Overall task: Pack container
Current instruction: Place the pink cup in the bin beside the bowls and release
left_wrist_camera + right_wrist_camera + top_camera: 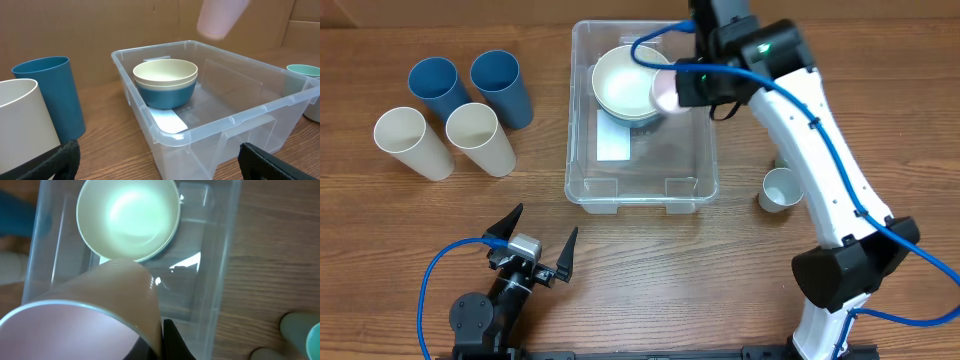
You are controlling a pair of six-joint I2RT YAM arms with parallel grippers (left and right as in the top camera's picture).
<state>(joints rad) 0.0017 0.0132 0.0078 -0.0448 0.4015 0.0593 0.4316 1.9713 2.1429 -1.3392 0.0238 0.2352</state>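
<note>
Wooden table [650, 285], pink cup [663, 92] above container [620, 205]

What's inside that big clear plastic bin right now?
The container holds two cream bowls nested in a blue bowl, partly over a white label. The blue bowl's inside and part of the label are covered.
</note>
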